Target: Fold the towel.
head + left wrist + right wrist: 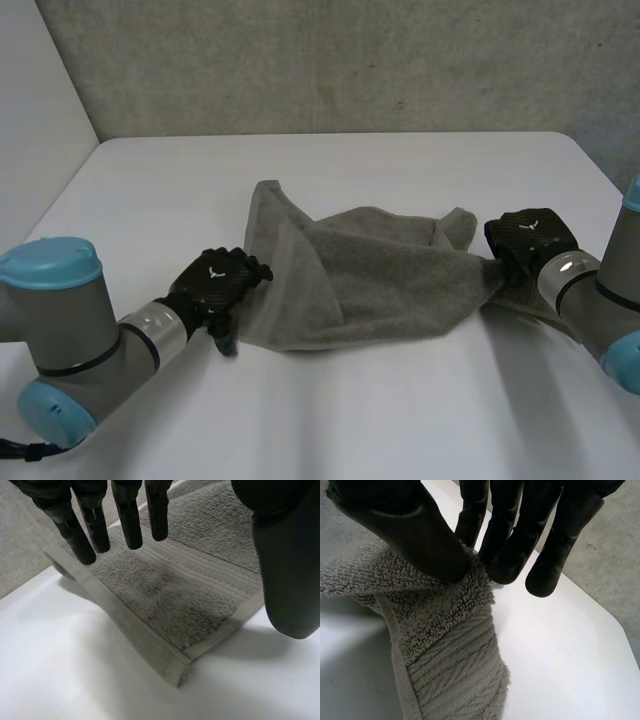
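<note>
In the head view the towel (370,275) is seen rumpled at the middle of the table (330,420), its long axis laid crosswise between the left hand (215,285) at one end and the right hand (530,240) at the other, each end nearest its own hand. In the left wrist view the fingers (130,520) are held straight and spread over a hemmed corner, thumb (287,570) well apart, nothing gripped. In the right wrist view a bunched end is pinched between thumb (410,530) and fingertips (510,565).
</note>
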